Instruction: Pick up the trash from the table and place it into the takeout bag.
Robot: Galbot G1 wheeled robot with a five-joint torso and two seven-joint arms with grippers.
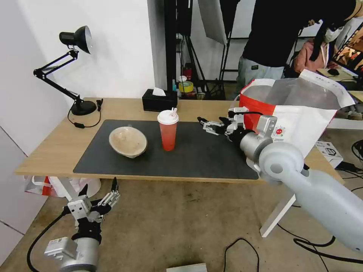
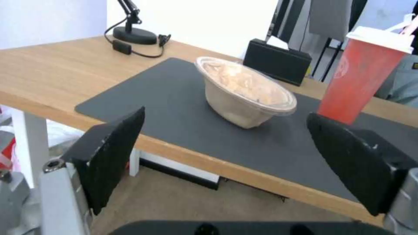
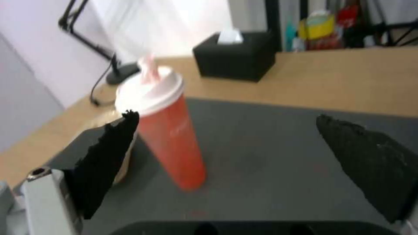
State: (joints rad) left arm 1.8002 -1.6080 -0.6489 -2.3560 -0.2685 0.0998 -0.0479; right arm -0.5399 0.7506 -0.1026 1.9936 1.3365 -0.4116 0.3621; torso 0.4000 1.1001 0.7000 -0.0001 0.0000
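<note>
On the dark mat of the table [image 1: 49,151] stand two pieces of trash: a beige paper bowl [image 1: 127,141] with a clear lid and, to its right, a red cup [image 1: 168,130] with a white lid. The takeout bag [image 1: 298,113] stands open at the table's right end, its foil lining showing. My right gripper [image 1: 210,124] hovers open over the mat between cup and bag, pointing at the cup [image 3: 168,130], which lies between its fingers [image 3: 109,156] farther off. My left gripper [image 1: 99,187] is open in front of the table's front edge, facing the bowl [image 2: 244,91].
A black tissue box [image 1: 159,100] sits at the table's back edge behind the cup. A black desk lamp [image 1: 72,71] with its cable stands at the back left corner. A small white-and-red plastic bag [image 1: 41,185] lies on the floor under the table's left end.
</note>
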